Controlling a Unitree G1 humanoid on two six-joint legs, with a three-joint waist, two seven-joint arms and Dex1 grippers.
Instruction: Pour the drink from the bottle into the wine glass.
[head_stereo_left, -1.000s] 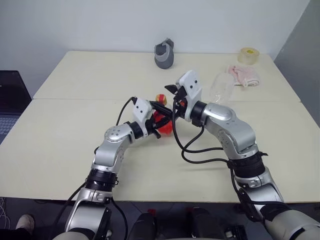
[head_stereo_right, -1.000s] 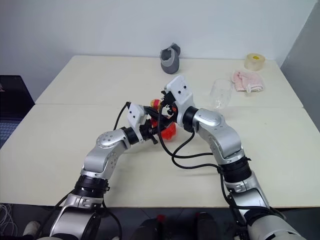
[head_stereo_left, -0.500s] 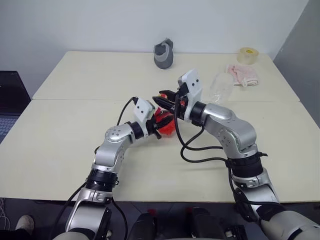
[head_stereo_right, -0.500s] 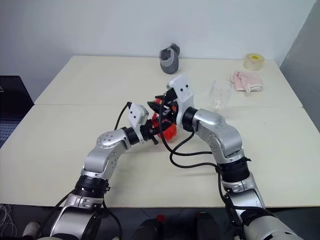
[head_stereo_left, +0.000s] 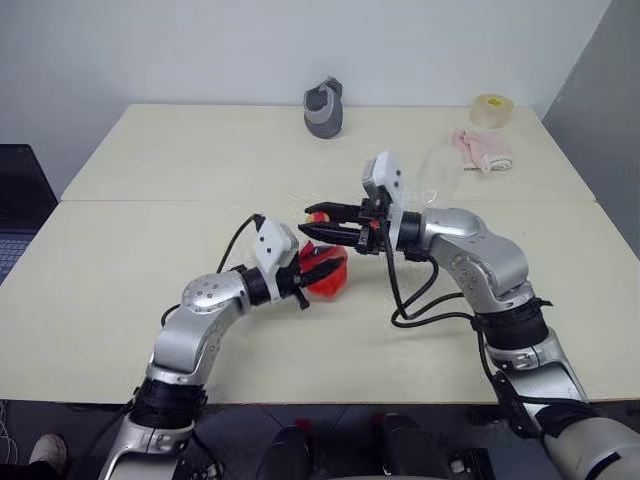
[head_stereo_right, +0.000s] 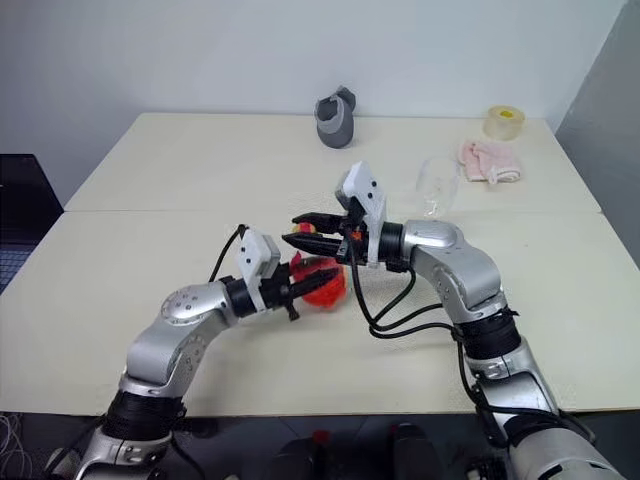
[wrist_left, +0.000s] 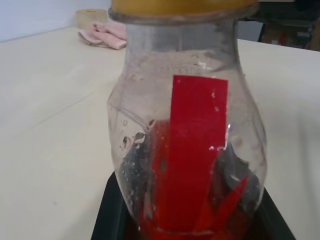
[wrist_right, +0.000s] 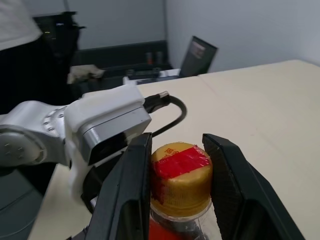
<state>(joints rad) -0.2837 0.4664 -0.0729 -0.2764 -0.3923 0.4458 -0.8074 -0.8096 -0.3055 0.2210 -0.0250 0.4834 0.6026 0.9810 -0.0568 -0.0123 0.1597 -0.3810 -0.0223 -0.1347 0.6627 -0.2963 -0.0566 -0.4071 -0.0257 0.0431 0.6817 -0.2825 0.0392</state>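
Left gripper (head_stereo_left: 318, 268) jaws clenched on bottle (head_stereo_left: 326, 270), right gripper (wrist_right: 176, 172) jaws newly closed around its cap (wrist_right: 181, 170)

Grey pouch (head_stereo_left: 323, 107) at table's (head_stereo_left: 150, 160) far edge; tape roll (head_stereo_left: 489, 108) & pink cloth (head_stereo_left: 484, 147) far right corner

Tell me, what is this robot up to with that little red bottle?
It is getting a small plastic bottle of red drink ready to pour. The left gripper holds the bottle by its body, just above the table, while the right gripper has its jaws set on either side of the yellow cap, apparently to twist it off. The cap is still on, so nothing has been poured. The wine glass waits farther back on the robot's right, beside a pink cloth.
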